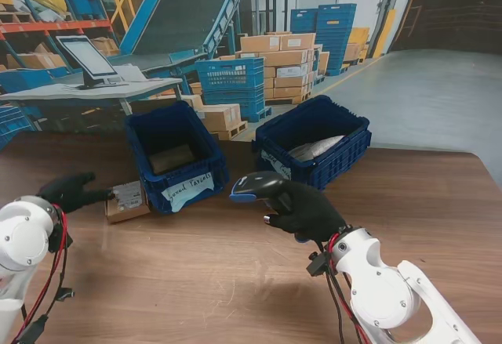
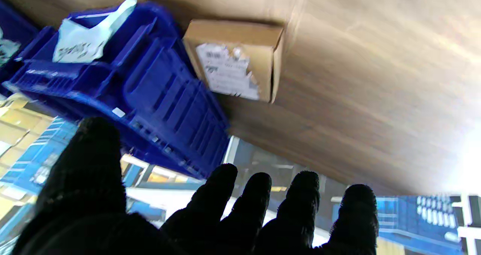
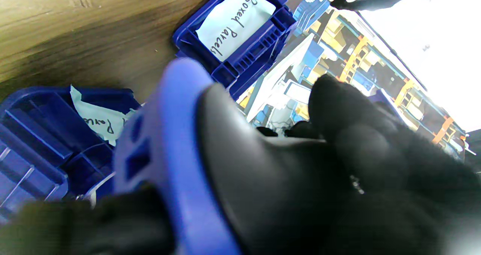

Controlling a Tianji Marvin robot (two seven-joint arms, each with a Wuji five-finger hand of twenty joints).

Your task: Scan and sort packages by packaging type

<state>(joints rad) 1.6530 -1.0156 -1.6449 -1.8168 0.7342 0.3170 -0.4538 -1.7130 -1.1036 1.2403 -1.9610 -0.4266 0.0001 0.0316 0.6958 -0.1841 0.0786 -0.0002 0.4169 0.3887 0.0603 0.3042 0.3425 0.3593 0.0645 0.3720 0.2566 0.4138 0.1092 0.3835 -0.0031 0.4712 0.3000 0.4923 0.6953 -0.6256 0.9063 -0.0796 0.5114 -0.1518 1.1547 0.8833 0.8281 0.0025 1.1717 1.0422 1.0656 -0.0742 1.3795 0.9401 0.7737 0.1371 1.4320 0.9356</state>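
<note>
A small cardboard box (image 1: 127, 200) with a white label lies on the table against the left side of the "Boxed Parcels" bin (image 1: 177, 158); the left wrist view shows the box (image 2: 236, 59) beside the bin's wall (image 2: 165, 97). My left hand (image 1: 72, 191) is open just left of the box, fingers (image 2: 259, 198) spread and apart from it. My right hand (image 1: 307, 209) is shut on a black and blue barcode scanner (image 1: 255, 186), its head pointing left toward the box; the scanner (image 3: 210, 165) fills the right wrist view.
A second blue bin (image 1: 314, 139) stands at the right rear with a silver soft package (image 1: 316, 148) inside. A brown parcel (image 1: 171, 158) lies in the left bin. Beyond the table's far edge are a desk with a monitor (image 1: 88, 58), stacked crates and boxes.
</note>
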